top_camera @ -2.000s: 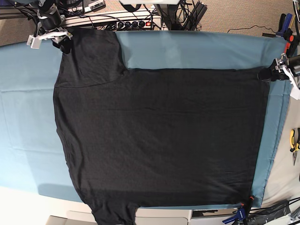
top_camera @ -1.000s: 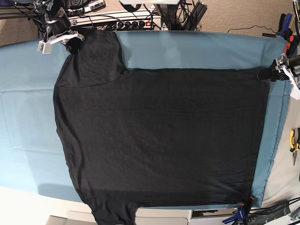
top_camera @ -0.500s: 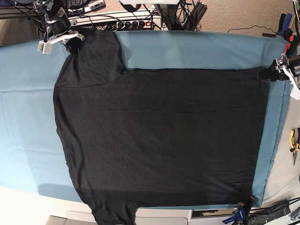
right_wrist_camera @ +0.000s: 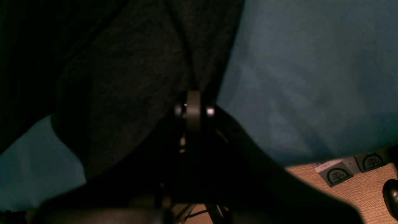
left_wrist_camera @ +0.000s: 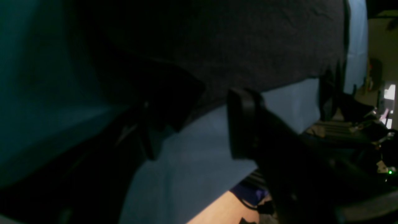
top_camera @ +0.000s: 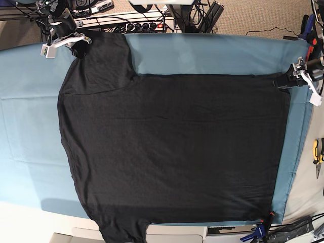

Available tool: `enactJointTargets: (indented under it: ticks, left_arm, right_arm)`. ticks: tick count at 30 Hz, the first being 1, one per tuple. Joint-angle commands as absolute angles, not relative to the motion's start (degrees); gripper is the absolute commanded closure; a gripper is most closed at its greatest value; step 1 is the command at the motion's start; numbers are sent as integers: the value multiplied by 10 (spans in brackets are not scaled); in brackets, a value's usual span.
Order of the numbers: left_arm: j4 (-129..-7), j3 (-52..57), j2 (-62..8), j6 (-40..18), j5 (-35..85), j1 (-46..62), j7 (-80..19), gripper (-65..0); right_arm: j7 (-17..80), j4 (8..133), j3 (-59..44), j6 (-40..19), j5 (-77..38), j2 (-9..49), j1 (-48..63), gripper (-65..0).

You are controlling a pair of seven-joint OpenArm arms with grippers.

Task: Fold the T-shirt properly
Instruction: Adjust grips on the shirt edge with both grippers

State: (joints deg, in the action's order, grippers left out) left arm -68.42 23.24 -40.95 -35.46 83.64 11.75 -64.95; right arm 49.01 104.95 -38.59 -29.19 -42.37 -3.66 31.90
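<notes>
The black T-shirt (top_camera: 172, 147) lies spread flat on the teal cloth (top_camera: 212, 53), one sleeve at the far left corner and the other hanging over the near edge. My right gripper (top_camera: 79, 48) is at that far sleeve. In the right wrist view it (right_wrist_camera: 192, 105) is shut on a pinch of the T-shirt's fabric (right_wrist_camera: 124, 77). My left gripper (top_camera: 282, 82) sits at the far right hem corner. In the left wrist view it (left_wrist_camera: 192, 124) is open, its fingers (left_wrist_camera: 242, 124) wide apart, with the T-shirt's corner (left_wrist_camera: 233, 40) just at the jaws.
Cables and a power strip (top_camera: 147, 23) run behind the far table edge. Yellow-handled pliers (top_camera: 318, 152) lie on the right, off the cloth. Blue clamps (top_camera: 260, 230) pin the cloth at the near right corner. Teal cloth (top_camera: 25, 101) lies bare left of the shirt.
My right gripper shifted right onto the far sleeve earlier and has held still since. My left gripper has edged left, closer onto the hem corner. The shirt has not moved.
</notes>
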Motion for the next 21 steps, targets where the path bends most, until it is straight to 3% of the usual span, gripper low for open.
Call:
enactJointTargets:
  ticks: [1, 5, 21]
  left_arm:
    - [-692, 236, -424, -351, 850, 115, -640, -322]
    - [-692, 236, -424, -316, 824, 115, -623, -322]
    - [-692, 236, -424, -304, 770, 114, -610, -307]
  right_arm:
    - [489, 1055, -387, -295, -424, -33, 322, 0]
    - [489, 1055, -387, -295, -424, -33, 322, 0]
    - [489, 1055, -387, -295, -424, -33, 322, 0]
